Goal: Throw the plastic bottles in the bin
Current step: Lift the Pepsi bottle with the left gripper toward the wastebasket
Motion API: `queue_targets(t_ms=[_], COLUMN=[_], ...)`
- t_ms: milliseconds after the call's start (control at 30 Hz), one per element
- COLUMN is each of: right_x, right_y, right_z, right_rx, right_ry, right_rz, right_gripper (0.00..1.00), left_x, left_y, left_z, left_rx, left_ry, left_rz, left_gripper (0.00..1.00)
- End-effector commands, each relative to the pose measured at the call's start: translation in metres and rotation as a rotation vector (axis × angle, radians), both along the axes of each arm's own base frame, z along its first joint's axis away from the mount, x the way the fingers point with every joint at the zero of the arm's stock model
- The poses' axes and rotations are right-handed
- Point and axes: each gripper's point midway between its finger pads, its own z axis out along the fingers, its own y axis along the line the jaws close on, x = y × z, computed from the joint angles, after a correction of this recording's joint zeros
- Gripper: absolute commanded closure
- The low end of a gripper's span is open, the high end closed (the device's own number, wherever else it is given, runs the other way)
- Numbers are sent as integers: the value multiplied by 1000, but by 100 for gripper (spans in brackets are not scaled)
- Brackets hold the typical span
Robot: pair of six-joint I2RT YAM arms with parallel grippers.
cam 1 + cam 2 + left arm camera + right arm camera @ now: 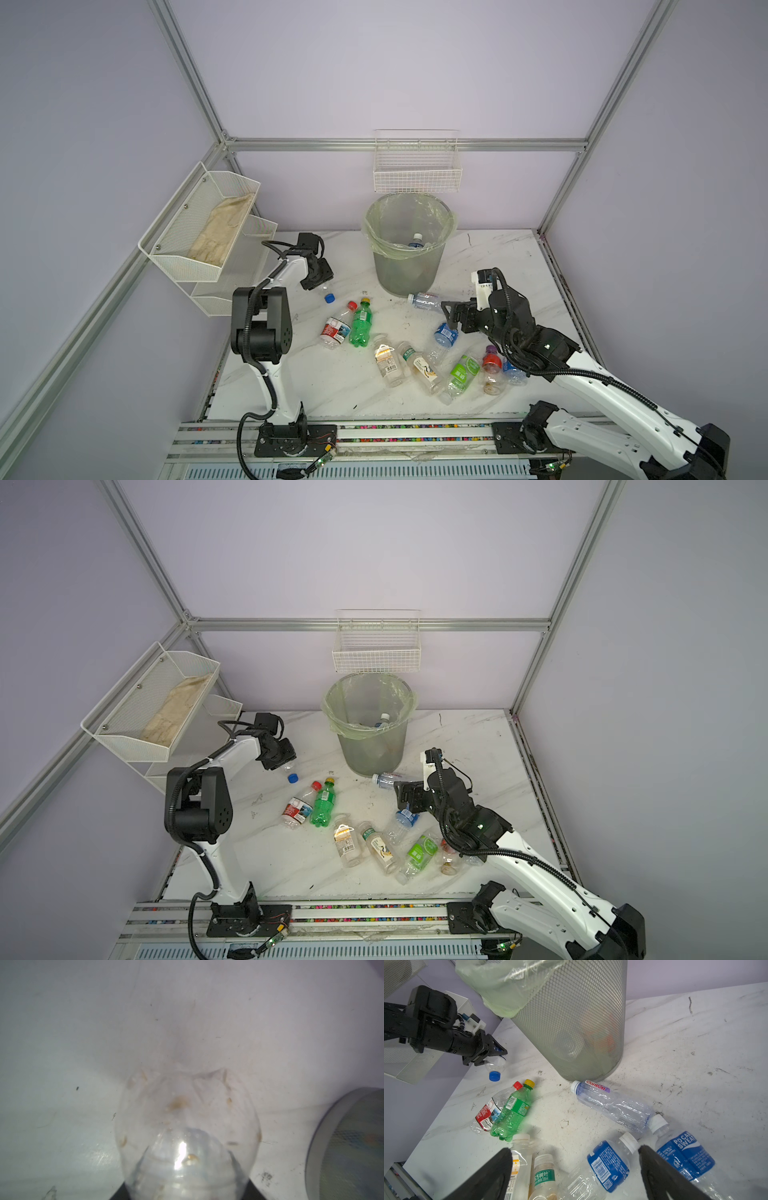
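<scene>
1. The bin (409, 266) stands upright: round grey mesh, with a pale green bag folded over its rim. A white-capped bottle (417, 240) shows inside.
2. A clear Ganten bottle (610, 1103) lies on its side, white cap at the bin's foot.
3. Left of the bin, a blue-capped bottle (494, 1067) tilts cap-down, middle clamped in the left gripper (493, 1057).
4. Before the bin, a green bottle (360, 322) (yellow cap) and a red-labelled bottle (336, 328) lie touching.
5. Farther from the bin, others lie scattered, among them a blue-labelled bottle (444, 334) and a lime-labelled bottle (461, 372).
</scene>
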Motion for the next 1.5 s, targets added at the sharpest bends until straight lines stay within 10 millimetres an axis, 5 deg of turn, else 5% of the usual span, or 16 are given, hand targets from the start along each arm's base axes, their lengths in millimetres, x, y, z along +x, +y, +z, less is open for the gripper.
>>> queue_targets(t_ms=[0,133,267,300,400,567,767,1467], right_x=[-3,-6,-10,-12,-15,-20,-24,-26], right_y=[-2,-7,-9,-10,-11,-15,-17,-19], right_z=[11,15,16,17,20,25,25,32], right_rx=[42,57,74,82,103,125,137,142], right_ry=[-11,-12,-10,-9,-9,-10,-5,-13], right_rz=[-8,-21,-25,-24,-25,-28,-26,-29], right_gripper=[3,3,4,4,4,4,4,4], left_x=[12,4,-21,-38,-80,-145,-170,-166], left_y=[-11,-28,-60,-69,-92,-116,-128,-190], left_z=[92,177,284,321,393,466,488,492], left_rx=[-23,-28,-45,-52,-71,-132,-169,-71], left_ry=[-236,-461,-769,-881,-1141,-1452,-1530,-1545], left_rz=[-38,-83,-192,-221,-305,-404,-454,-586], left_gripper=[63,64,65,65,65,65,66,66])
